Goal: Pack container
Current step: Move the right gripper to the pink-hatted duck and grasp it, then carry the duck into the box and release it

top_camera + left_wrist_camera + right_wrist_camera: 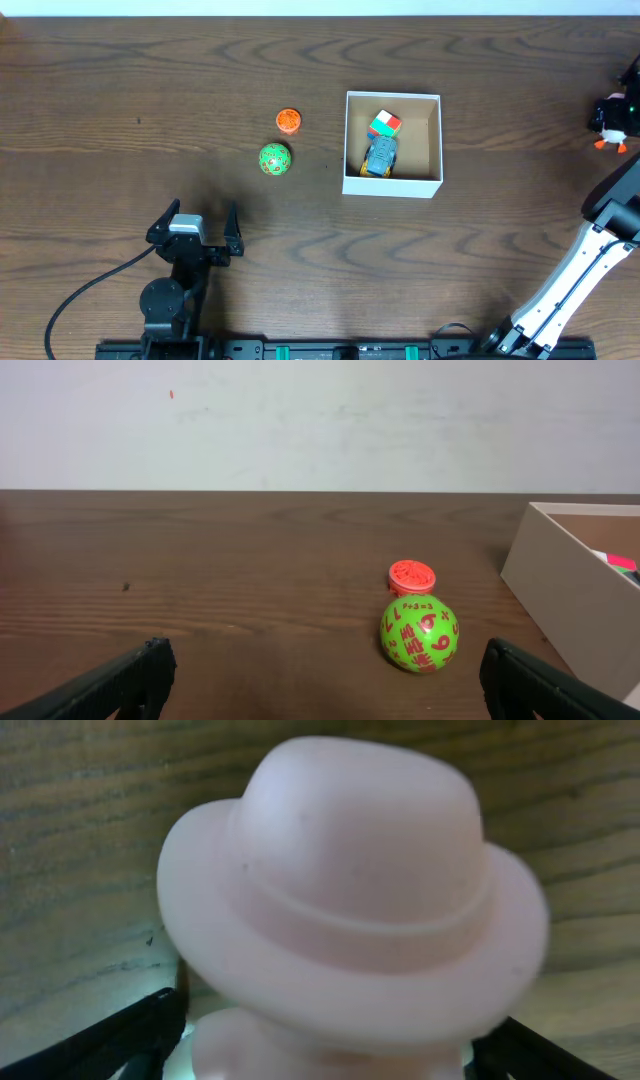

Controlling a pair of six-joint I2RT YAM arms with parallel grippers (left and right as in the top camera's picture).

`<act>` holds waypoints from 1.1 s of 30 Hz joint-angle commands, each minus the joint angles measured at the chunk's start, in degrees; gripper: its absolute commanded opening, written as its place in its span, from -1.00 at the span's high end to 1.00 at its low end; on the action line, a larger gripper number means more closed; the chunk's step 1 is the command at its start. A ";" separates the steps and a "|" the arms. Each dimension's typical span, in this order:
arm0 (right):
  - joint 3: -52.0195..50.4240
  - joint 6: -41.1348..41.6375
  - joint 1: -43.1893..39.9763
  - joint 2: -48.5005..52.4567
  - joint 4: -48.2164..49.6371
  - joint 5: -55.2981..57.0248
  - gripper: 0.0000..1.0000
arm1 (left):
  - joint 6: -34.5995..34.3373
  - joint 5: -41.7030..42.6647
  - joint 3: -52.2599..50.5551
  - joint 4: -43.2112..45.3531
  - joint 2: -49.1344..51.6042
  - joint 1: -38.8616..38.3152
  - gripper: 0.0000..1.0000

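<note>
Pale pink and smooth, a hat-topped toy figure [350, 910] fills the right wrist view. It has a rounded crown with a raised band and a wide, soft brim, and it looks like matte plastic or rubber. The right gripper [335, 1040] straddles it, with black fingers [110, 1040] showing at the lower left and lower right. Whether the pads press on the toy or stand just off it cannot be told. From overhead this pair sits at the far right edge of the dark, strongly grained wooden table [120, 80], well apart from everything else.

The container [390, 186] rests right of the table's middle. It is a square open-top box with flat white walls and a brown cardboard inside. Its mouth faces straight up and its sides run parallel to the table edges, so no side reads as the longer one. Inside lie a cube [384, 124] with red, green and white faces and, just nearer the arms, a blue toy car [380, 155] with its length running front to back.

Left of the box, near but not touching it, are a glossy green ball [274, 159] printed with red numbers and a small orange-red disc [289, 121] beyond it.

The left gripper [200, 215] hangs near the front edge with its jaws spread wide and empty. It is aimed toward the ball with nothing between them.
</note>
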 commanded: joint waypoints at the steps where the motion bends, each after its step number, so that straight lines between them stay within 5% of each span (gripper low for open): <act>1: 0.79 1.70 0.44 -0.20 0.59 -0.20 -0.58 | 0.35 0.85 -0.98 -1.97 -0.35 0.33 -0.96; 8: 0.81 2.62 0.50 -0.46 1.01 -0.22 -0.07 | 0.37 0.83 -0.98 -1.97 -0.35 0.33 -0.96; 13: 1.75 8.52 1.95 -3.91 2.51 -0.83 0.49 | 0.35 0.83 -0.98 -1.97 -0.35 0.33 -0.96; 20: 5.03 13.14 7.63 -13.31 2.82 -5.09 0.30 | 0.37 0.83 -0.98 -1.97 -0.35 0.33 -0.96; 33: 5.05 13.55 33.33 -31.52 -3.69 -3.87 0.52 | 0.37 0.83 -0.98 -1.97 -0.35 0.33 -0.96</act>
